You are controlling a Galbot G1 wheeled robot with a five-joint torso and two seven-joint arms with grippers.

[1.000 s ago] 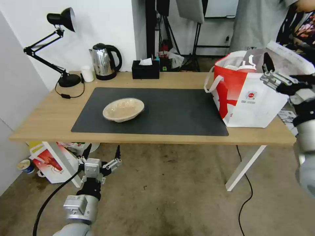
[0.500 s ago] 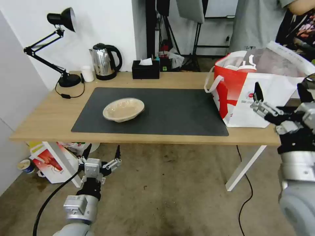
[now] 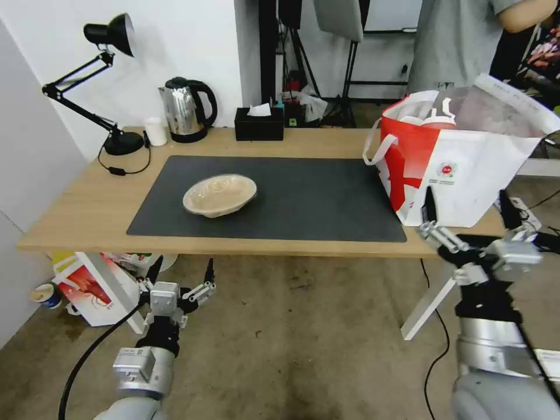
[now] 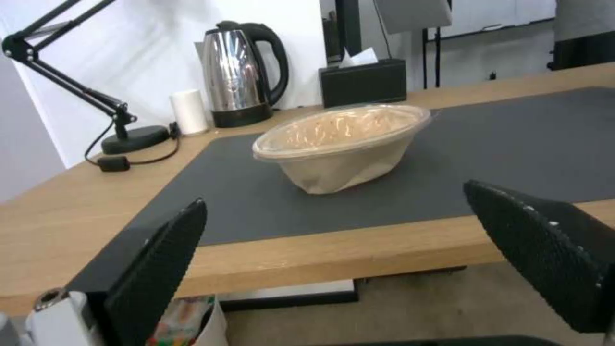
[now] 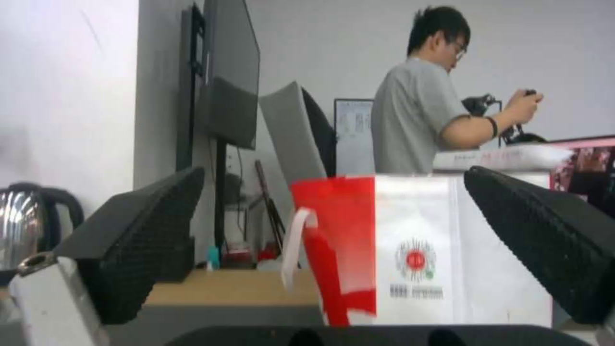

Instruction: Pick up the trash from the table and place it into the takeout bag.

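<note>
The left pincer hangs at lower left of the head view, below the near edge of the table, its two black fingers spread wide and holding nothing. The right pincer sits at lower right of that view, just in front of the table's near right corner, fingers likewise wide apart and empty.

What the next pick turns on: the one piece of trash left on the table, the shallow beige dish, lies up and slightly right of the left pincer, in the left-centre of the frame on the left half of the dark grey mat. It lies far off to the left of the right pincer. The left arm looks clearly the nearer. In the left wrist view the dish stands between the two spread fingers and beyond them, past the table's edge.

The dish sits upright, mouth up, and looks slightly oval, its longer axis running left-right across the head view, tilted a little toward upper right.

The takeout bag stands open at the table's right end, upper right of the frame, directly behind the right pincer; a red cup with white lid shows inside its mouth.
</note>
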